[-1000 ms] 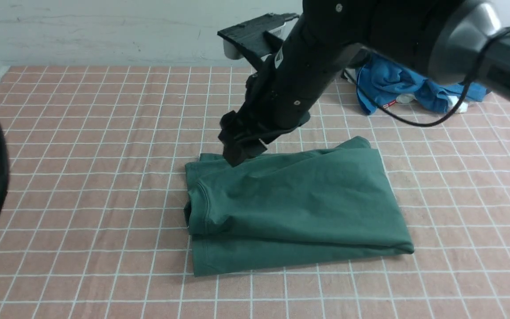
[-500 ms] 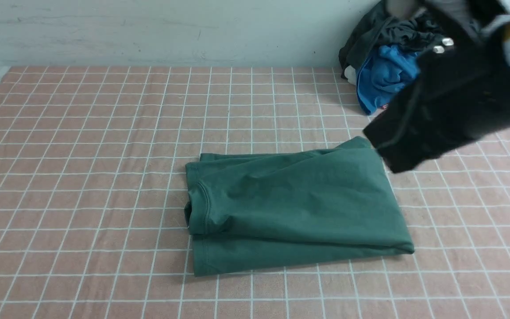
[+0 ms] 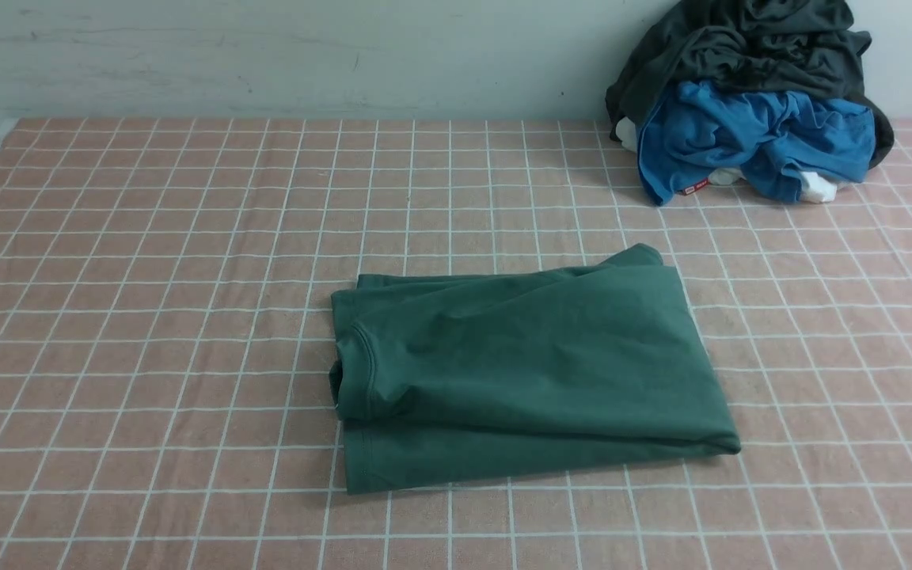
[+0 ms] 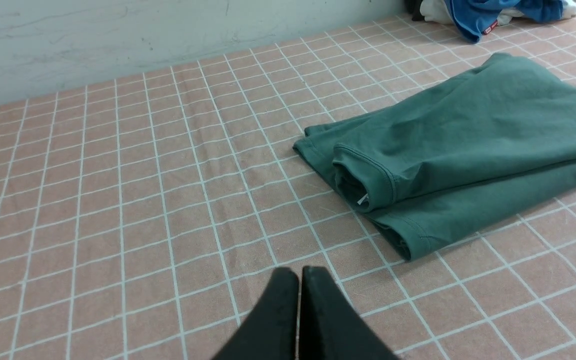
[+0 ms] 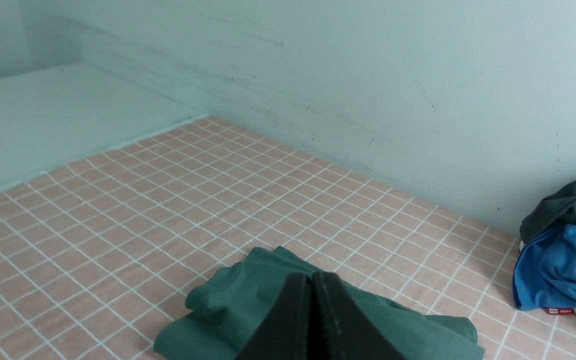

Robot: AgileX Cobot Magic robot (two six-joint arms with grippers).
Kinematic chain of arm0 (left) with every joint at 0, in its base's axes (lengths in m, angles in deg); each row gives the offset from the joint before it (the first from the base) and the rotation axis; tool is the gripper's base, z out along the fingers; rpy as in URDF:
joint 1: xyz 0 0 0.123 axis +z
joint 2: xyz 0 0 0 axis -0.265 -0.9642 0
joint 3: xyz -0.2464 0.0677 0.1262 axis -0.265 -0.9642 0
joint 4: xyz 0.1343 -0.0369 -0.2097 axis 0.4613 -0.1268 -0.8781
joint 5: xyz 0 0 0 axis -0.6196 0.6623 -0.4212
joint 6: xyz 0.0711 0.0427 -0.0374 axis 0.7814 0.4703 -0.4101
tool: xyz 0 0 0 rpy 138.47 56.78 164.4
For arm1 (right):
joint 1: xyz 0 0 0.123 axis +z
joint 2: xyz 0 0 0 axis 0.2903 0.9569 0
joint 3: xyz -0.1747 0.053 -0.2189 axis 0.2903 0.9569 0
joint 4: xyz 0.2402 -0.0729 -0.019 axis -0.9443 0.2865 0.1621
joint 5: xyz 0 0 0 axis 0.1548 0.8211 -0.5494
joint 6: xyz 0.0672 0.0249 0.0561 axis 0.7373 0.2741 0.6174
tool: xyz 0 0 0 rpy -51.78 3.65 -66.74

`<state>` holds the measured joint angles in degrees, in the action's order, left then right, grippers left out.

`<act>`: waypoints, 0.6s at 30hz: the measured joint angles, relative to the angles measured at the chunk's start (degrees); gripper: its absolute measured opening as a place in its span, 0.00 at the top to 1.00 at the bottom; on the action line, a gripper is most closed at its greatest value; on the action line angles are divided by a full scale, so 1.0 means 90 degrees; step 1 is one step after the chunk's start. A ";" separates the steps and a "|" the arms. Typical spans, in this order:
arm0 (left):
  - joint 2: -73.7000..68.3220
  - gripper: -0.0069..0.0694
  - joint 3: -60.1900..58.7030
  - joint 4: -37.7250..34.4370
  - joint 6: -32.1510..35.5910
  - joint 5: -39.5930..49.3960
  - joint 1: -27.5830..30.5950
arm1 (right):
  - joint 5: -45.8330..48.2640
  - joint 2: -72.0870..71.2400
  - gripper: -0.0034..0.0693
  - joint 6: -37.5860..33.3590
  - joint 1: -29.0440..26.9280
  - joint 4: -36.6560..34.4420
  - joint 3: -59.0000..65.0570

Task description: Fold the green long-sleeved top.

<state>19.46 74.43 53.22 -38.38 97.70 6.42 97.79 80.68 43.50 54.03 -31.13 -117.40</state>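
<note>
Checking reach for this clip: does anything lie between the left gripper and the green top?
Nothing visible does. In the left wrist view only bare checked cloth separates the shut left gripper from the folded green long-sleeved top. The pile of blue and dark garments sits at the far wall, apart from the top.

I see a pink checked cloth [image 3: 147,317] over the table, a pale wall [image 3: 266,55] behind, and a blue garment [image 3: 749,142] under a dark grey one [image 3: 741,47] in the far right corner.

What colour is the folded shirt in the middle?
Dark green. The green long-sleeved top shows best in the front view.
</note>
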 joint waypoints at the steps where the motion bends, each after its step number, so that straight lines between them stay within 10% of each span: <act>1: 0.0000 0.91 0.0000 0.0000 0.0000 0.0000 0.0000 | -0.0009 -0.0141 0.97 0.0054 0.0000 0.0000 0.0102; 18: 0.0000 0.91 0.0000 0.0000 -0.0005 -0.0005 0.0000 | -0.0014 -0.0370 0.97 0.0183 0.0000 0.0016 0.0521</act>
<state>19.46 74.43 53.22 -38.43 97.66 6.42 97.66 77.35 45.15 54.03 -30.98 -112.71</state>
